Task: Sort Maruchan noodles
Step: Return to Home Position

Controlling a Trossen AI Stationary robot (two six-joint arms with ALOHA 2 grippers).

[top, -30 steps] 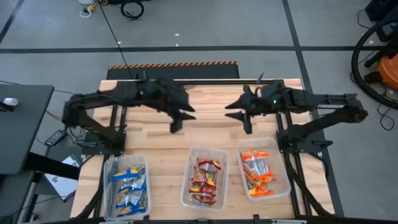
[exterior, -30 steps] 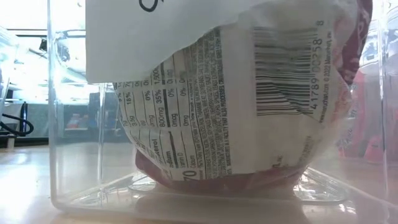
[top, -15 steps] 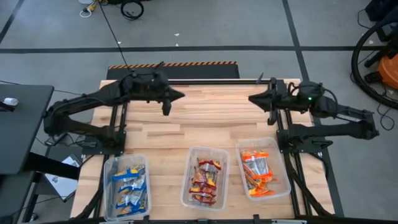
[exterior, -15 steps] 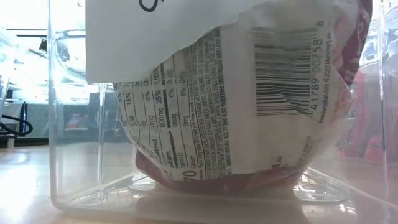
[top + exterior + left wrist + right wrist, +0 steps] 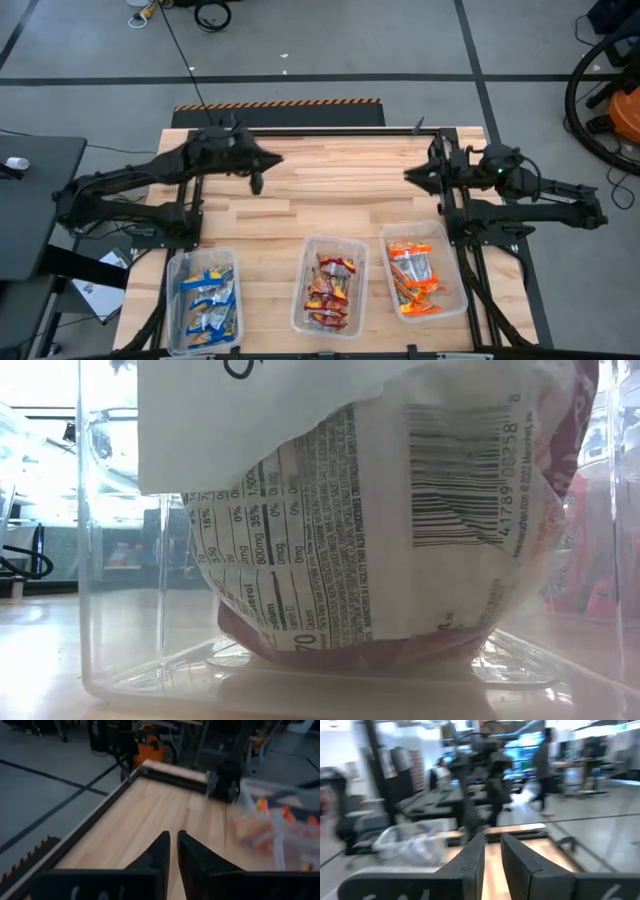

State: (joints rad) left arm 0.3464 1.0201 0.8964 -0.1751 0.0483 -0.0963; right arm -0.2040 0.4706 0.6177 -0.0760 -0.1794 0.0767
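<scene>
Arms: both are raised high over the far side of the pale wooden table (image 5: 330, 205). My left gripper (image 5: 262, 168) and my right gripper (image 5: 413, 176) point inward, well apart.

Grippers: in each wrist view my dark fingers (image 5: 155, 855) (image 5: 470, 860) are almost pressed together, with only a slim gap, pinching nothing.

Stock, near edge, in three clear plastic bins:
- Left bin (image 5: 172, 300): blue-and-white crinkly noodle packets (image 5: 207, 298).
- Middle bin (image 5: 300, 290): dark red noodle packets (image 5: 328, 288).
- Right bin (image 5: 460, 280): orange noodle packets (image 5: 412, 272).

Low view only: one packet's white back (image 5: 400, 540), with barcode and nutrition panel, against the bin wall.
</scene>
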